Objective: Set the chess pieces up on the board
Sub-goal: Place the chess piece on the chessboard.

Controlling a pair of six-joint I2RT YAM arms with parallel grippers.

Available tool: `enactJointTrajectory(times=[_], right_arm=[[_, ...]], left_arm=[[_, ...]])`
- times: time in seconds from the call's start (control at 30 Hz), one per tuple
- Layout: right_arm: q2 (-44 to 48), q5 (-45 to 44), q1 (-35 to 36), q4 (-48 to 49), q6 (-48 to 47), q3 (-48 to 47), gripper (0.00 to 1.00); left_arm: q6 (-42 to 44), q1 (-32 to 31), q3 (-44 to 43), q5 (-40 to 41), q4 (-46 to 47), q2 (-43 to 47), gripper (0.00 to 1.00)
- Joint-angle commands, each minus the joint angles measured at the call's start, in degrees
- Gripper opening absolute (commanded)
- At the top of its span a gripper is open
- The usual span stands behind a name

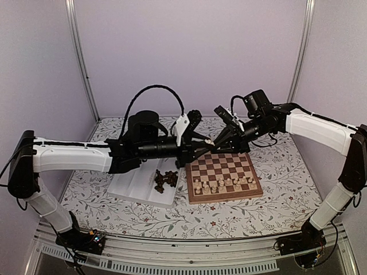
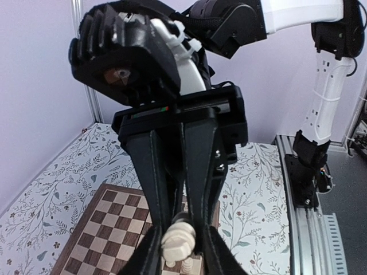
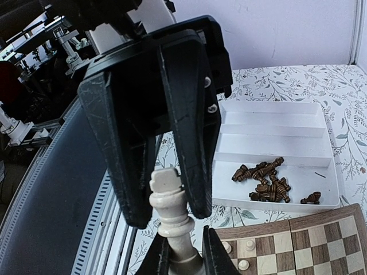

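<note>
cream piece [image 3: 171,200], collared head | points left, along your right pincer [image 3: 179,258] pinching its base | left pincer [image 2: 182,255]: cannot tell

We are looking into a robot test cell in a lab: plain lilac wall panels [image 1: 189,51], silver aluminium frame posts [image 1: 80,57], a floral-patterned table covering [image 1: 287,197], a grey metal mounting rail [image 1: 189,252].

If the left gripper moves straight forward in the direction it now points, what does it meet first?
Most likely the cream chess piece, sitting between the fingers of the left gripper; just behind it, the right gripper holds its base.
</note>
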State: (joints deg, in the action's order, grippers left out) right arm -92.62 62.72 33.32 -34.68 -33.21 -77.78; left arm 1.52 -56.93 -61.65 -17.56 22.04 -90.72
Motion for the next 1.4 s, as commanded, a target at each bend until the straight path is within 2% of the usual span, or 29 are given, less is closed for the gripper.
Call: enactJointTrajectory(times=[0.0, 0.13, 0.2, 0.27, 0.37, 0.5, 0.6, 0.73, 0.87, 1.13, 1.37], right_arm=[[2.57, 0.74, -0.05, 0.66, -0.01, 0.59, 0.10], [3.35, -0.03, 0.02, 0.68, -0.14, 0.90, 0.12], [4.03, -2.49, 0.02, 0.66, -0.25, 1.44, 0.31], [5.73, -6.16, -0.22, 0.50, -1.02, 2.88, 0.44], [8.36, -8.10, -3.70, 0.58, -1.45, 6.23, 0.53], [12.13, -4.89, -13.70, 0.80, -1.36, 10.32, 0.60], [13.59, -4.42, -19.02, 1.68, -2.25, 12.95, 0.61], [14.38, -5.96, -23.30, 6.61, 0.50, 17.37, 0.61], [14.78, -10.02, -24.03, 8.05, 0.97, 17.96, 0.61], [14.74, -10.60, -24.01, 8.50, 0.84, 18.62, 0.61], [15.08, -10.36, -24.00, 8.56, 0.53, 18.89, 0.61]], left_arm=[[-1.14, -0.78, -1.71, -1.52, 1.61, -1.28, 0.21], [-1.33, -0.67, -2.37, -1.82, 0.72, -1.63, 0.11], [-1.34, -0.69, -2.62, -1.44, 0.08, -1.57, 0.09], [-1.19, -0.71, -3.40, -0.60, -1.71, -1.50, 0.09], [0.30, -0.74, -4.83, 0.98, -6.56, -1.72, 0.09], [2.77, -0.94, -8.29, 2.49, -15.68, -4.86, 0.09], [4.02, -1.47, -12.94, 2.41, -23.79, -9.30, 0.09], [6.02, -2.94, -18.11, 1.63, -29.33, -15.31, 0.09], [8.08, -4.54, -24.10, 1.30, -33.28, -22.11, 0.09], [12.38, -7.92, -36.63, 4.50, -42.32, -32.66, 0.09], [14.17, -9.20, -41.16, 9.61, -46.10, -36.78, 0.10]])
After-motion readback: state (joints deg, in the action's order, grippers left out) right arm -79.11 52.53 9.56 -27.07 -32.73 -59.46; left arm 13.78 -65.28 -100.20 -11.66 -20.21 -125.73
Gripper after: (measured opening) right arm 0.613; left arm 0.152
